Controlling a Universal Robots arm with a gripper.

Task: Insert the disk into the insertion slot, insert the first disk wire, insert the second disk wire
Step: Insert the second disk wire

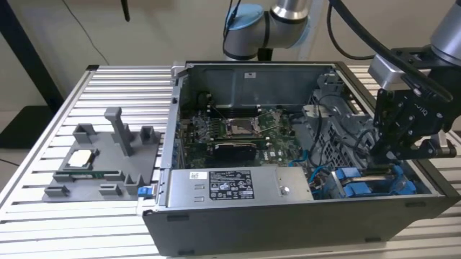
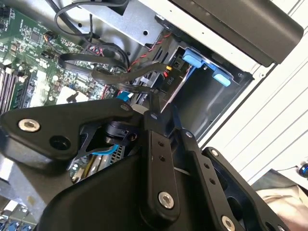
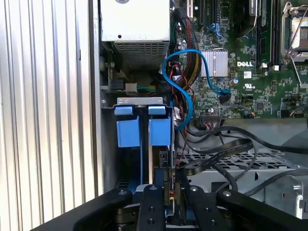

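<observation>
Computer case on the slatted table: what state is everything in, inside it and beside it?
Dark grey metal computer case: open, side panel off.
Black gripper: lowered inside the case.
Grey drive bay with blue plastic fittings: gripper reaching in, contents hidden.
Thin blue cable: hanging in a loose loop.
Silver processor socket: bare, no cooler.
Green memory stick: lying outside the case.

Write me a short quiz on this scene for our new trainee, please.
1. True or false: the gripper hangs at the insertion slot, on the exterior view's right.
2. In the first wrist view, the looping cable is: A red, B blue, C yellow.
3. Fill in: the computer case stands on a ____ metal table.
Key: 1 true; 2 B; 3 slatted.
</observation>
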